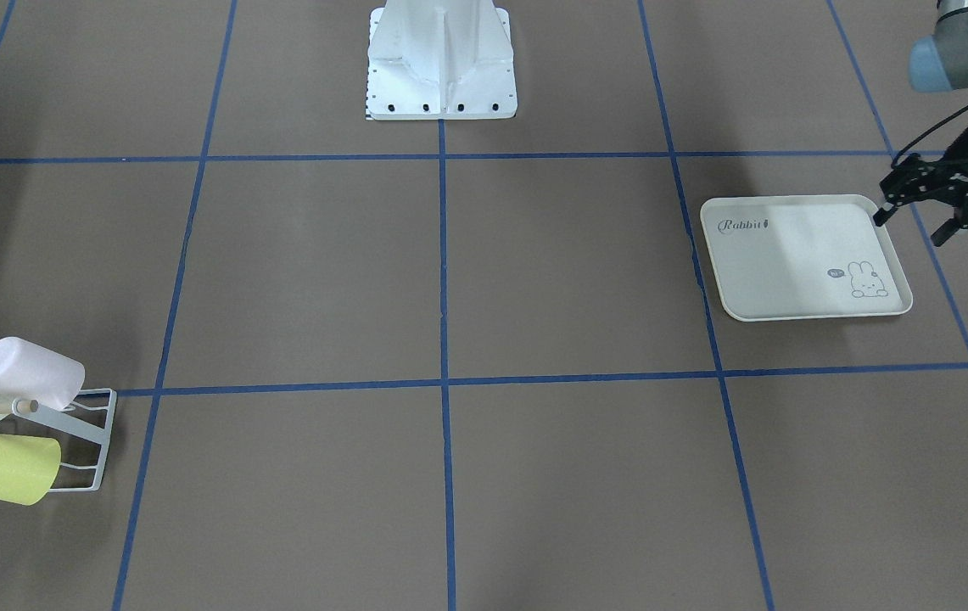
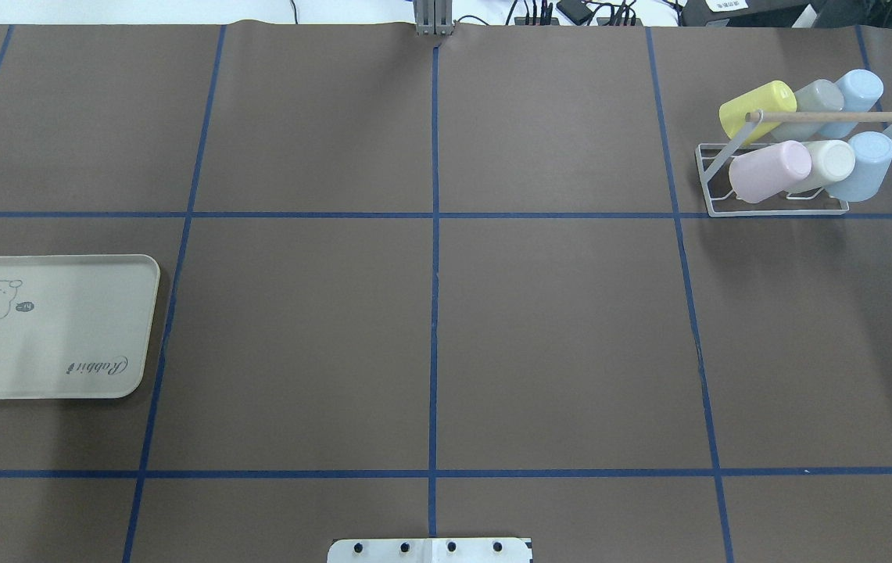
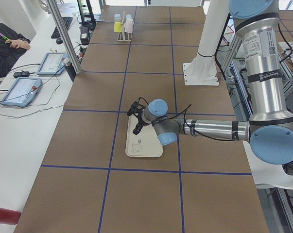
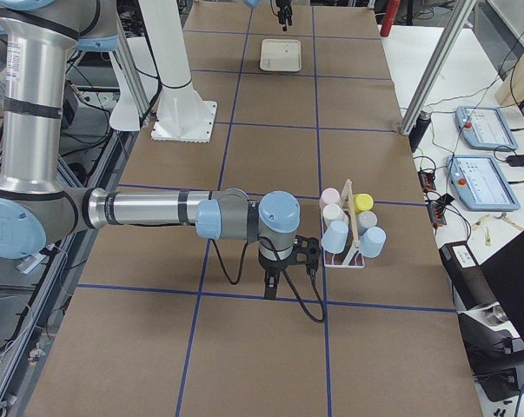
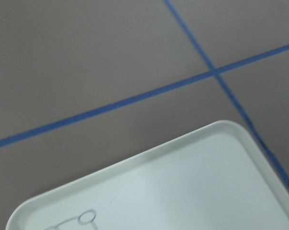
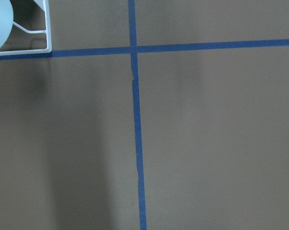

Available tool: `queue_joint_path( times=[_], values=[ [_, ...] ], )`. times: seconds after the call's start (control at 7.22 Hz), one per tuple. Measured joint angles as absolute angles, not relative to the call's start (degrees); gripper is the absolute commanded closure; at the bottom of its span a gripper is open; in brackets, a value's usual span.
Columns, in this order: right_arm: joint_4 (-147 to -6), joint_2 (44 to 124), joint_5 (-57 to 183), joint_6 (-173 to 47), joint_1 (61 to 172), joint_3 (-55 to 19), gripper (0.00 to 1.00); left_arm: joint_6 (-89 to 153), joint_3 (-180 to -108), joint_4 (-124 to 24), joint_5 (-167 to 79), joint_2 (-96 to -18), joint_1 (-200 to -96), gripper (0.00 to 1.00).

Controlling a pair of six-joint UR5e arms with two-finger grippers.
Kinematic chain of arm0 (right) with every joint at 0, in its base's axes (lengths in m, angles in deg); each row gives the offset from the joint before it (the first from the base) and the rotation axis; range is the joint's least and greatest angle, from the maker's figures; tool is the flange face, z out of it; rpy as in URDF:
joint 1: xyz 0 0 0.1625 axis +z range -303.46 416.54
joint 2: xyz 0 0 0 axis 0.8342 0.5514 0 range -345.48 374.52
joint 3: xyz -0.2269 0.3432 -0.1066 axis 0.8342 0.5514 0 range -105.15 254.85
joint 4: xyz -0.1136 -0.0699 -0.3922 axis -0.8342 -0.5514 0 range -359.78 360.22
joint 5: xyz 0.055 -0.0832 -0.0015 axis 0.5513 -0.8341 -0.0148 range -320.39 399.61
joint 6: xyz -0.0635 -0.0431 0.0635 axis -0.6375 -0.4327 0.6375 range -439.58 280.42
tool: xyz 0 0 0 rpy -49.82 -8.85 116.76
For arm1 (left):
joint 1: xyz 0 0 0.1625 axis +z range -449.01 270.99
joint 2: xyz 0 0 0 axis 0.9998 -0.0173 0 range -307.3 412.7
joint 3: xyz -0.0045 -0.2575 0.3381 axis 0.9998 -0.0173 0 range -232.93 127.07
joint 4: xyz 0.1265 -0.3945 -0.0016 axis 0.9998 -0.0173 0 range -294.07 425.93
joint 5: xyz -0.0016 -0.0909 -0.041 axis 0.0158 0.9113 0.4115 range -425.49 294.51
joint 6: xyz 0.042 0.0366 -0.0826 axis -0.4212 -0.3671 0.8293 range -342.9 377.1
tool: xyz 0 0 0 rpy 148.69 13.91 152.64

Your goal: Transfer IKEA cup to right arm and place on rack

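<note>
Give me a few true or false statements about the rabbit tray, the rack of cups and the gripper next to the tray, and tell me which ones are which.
1. A cup stands on the tray. False: nothing lies on it.
2. Six cups are on the rack. True.
3. The left gripper holds a cup. False: it is open and holds nothing, by a corner of the tray.
4. The yellow cup is on the rack. True.
5. The rack stands right beside the tray. False: they are at opposite ends of the table.
</note>
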State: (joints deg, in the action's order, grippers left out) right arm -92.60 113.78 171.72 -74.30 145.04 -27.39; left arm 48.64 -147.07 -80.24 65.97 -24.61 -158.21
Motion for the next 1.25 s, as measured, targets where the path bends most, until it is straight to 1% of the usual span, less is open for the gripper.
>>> queue_joint_path(
  times=[0.28, 0.55, 0.83, 0.97, 1.25],
  values=[
    [-92.7, 114.0, 171.9, -74.1, 145.0, -27.2, 0.00, 33.6, -145.0, -75.8, 68.5, -23.7, -167.7, 0.00],
    [-92.7, 114.3, 172.0, -74.2, 145.0, -26.7, 0.00, 22.1, -144.7, -64.7, 63.6, -23.5, -171.8, 0.00],
    [-92.7, 114.3, 172.0, -74.3, 145.0, -26.6, 0.00, 10.5, -145.2, -51.7, 61.0, -25.0, -177.3, 0.00],
    [-92.6, 114.3, 172.0, -74.3, 145.0, -26.6, 0.00, 5.1, -146.5, -44.7, 61.0, -26.2, -180.5, 0.00],
    [-92.5, 114.3, 171.9, -74.3, 145.0, -26.7, 0.00, 1.1, -151.6, -31.8, 61.1, -28.2, -183.8, 0.00]
  ],
)
